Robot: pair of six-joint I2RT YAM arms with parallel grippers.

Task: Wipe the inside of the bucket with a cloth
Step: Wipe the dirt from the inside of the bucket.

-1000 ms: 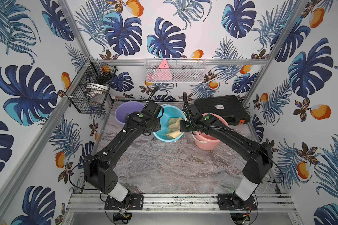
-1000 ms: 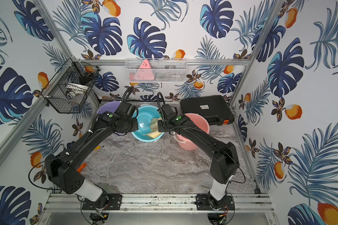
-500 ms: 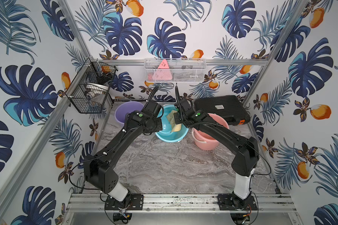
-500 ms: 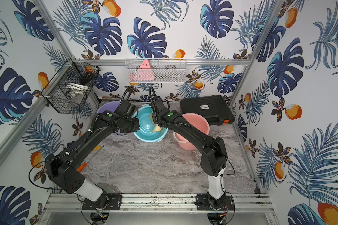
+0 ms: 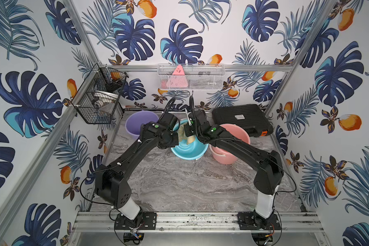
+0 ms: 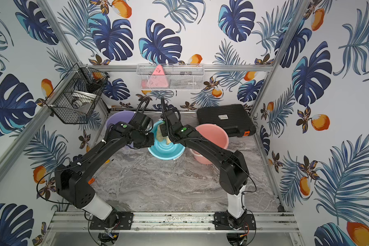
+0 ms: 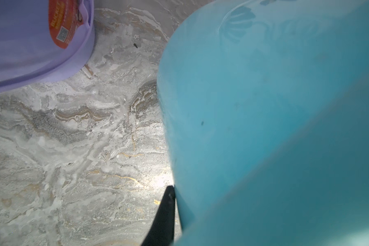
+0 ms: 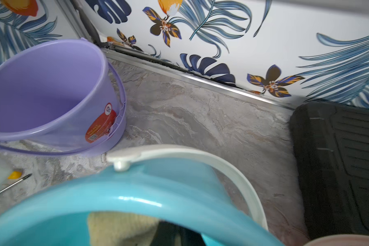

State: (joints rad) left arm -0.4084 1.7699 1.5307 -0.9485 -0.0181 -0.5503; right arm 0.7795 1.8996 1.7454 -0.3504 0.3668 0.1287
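Marble tabletop (image 5: 179, 187). Wiping step, seemingly: tan cloth (image 8: 119, 228) pinched tight in right pincer (image 8: 177, 234), down inside blue bucket (image 5: 190, 153); left pincer (image 5: 172, 139) clamped on its rim. Next, probably: sweeping along wall just ahead, grip kept

Both top views look steeply down from high at the front onto the whole table (image 5: 179, 187), facing the back wall (image 5: 211, 38); their fields overlap almost entirely. The left wrist view sits close against the blue bucket (image 7: 264, 106), facing the table. The right wrist view looks across that bucket's rim toward the purple bucket (image 8: 41, 95) and black case (image 8: 339, 159). Both wrist views share both buckets.
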